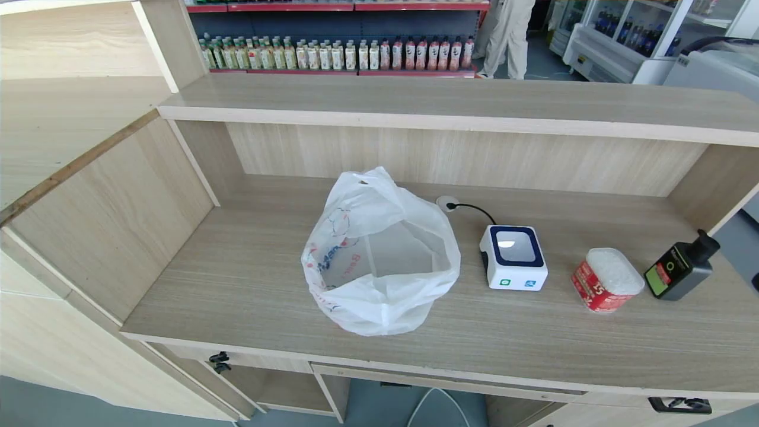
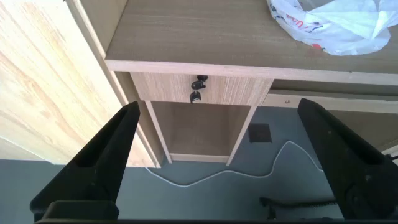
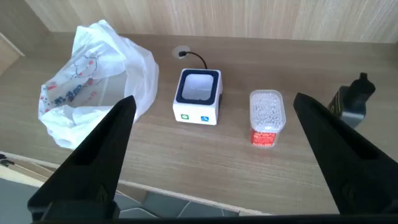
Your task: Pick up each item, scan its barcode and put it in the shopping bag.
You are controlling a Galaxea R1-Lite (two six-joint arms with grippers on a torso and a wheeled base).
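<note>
Left gripper [image 2: 219, 109] spread wide, holding nothing, low before the drawer [image 2: 233, 90] | right gripper [image 3: 214, 99] likewise, above counter [image 3: 186, 152] | I see open shopping bag [image 1: 379, 299], then scanner [image 1: 513, 257], red-labelled jar [image 1: 606, 280], dark pump bottle [image 1: 679, 270] rightward.

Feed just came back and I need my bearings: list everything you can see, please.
shopping bag: one, white, open, left on the counter.
scanner: one, white with dark blue frame, right of the bag.
cable: one, black, behind the scanner.
jar: one, white contents, red label, right of the scanner.
pump bottle: one, dark, green label, far right.
counter: one, light wood.
left pincer: one, black, open, in front of the counter.
right pincer: one, black, open, above the counter.
</note>
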